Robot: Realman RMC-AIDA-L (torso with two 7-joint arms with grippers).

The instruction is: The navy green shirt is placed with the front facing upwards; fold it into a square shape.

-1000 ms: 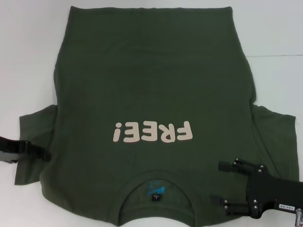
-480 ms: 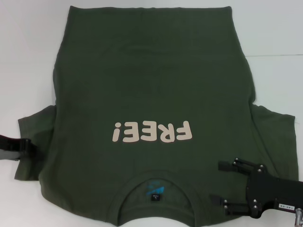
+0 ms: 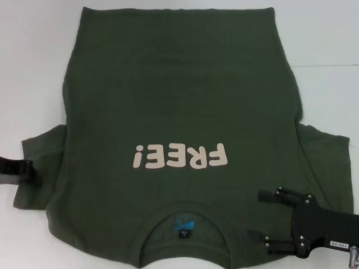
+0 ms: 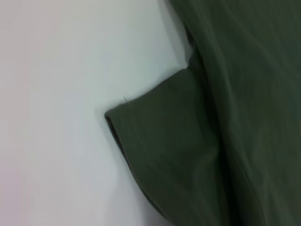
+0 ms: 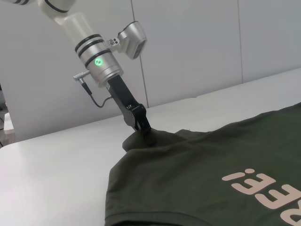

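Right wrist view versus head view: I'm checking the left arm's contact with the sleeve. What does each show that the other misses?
Only the right wrist view shows the left arm's silver wrist with its green light, and the left claw down on the lifted sleeve tip. Only the head view shows the collar label, the right claw open beside the collar, and both sleeves. Both show the navy green shirt, the FREE! print and the white table.

**Worktop and Load**

The flat white worktop (image 3: 33, 67) carries one item: the dark olive-green short-sleeved cotton shirt (image 3: 179, 101). It lies spread flat, front upward, with the cream "FREE!" print (image 3: 180, 156) visible. The round collar (image 3: 184, 216) lies at the near edge. Both sleeves extend sideways onto the white surface.
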